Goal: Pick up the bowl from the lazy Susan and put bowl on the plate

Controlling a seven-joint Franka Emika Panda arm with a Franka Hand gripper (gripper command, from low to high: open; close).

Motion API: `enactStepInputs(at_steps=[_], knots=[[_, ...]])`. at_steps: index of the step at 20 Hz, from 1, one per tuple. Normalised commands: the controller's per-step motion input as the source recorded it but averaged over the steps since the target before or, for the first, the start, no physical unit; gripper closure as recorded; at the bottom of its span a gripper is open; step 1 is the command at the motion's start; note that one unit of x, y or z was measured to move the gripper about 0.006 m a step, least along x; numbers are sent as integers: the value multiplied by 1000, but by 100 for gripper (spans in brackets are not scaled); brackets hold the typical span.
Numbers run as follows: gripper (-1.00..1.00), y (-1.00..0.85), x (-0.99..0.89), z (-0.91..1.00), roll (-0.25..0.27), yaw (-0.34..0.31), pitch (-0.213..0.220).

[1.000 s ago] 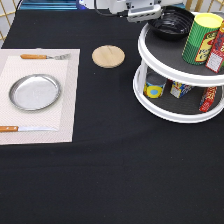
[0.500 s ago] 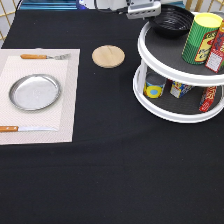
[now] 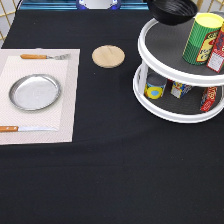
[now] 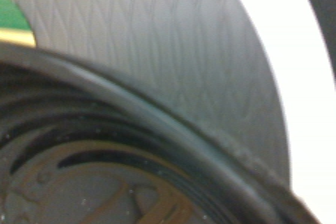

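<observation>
The glossy black bowl is at the exterior view's top edge, over the back-left rim of the lazy Susan's upper tier, and looks raised off the shelf. My gripper does not show in the exterior view. In the wrist view the bowl's ridged rim fills the frame from very close, with the dark grey shelf and its white rim behind it. The silver plate lies bare on a pale placemat at the exterior view's left.
A round wooden disc lies between the placemat and the lazy Susan. A fork and a knife flank the plate. A green-yellow can and a red box stand on the upper tier, with a can and small boxes on the lower one.
The bowl has risen toward the exterior view's top edge. The gripper, earlier seen beside the bowl's left rim, has gone out of the frame.
</observation>
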Motion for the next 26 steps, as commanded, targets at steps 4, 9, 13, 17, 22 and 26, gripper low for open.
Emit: enactStepInputs(at_steps=[4,9,13,17,22,26], knots=[[100,-536,374,131,0,-149,-12],[100,-624,411,0,0,-120,-54],[100,-431,293,-17,0,-194,-101],[100,-303,176,-23,0,-247,-117],[100,-492,201,1,0,-183,-86],[100,-642,216,47,0,-133,-56]])
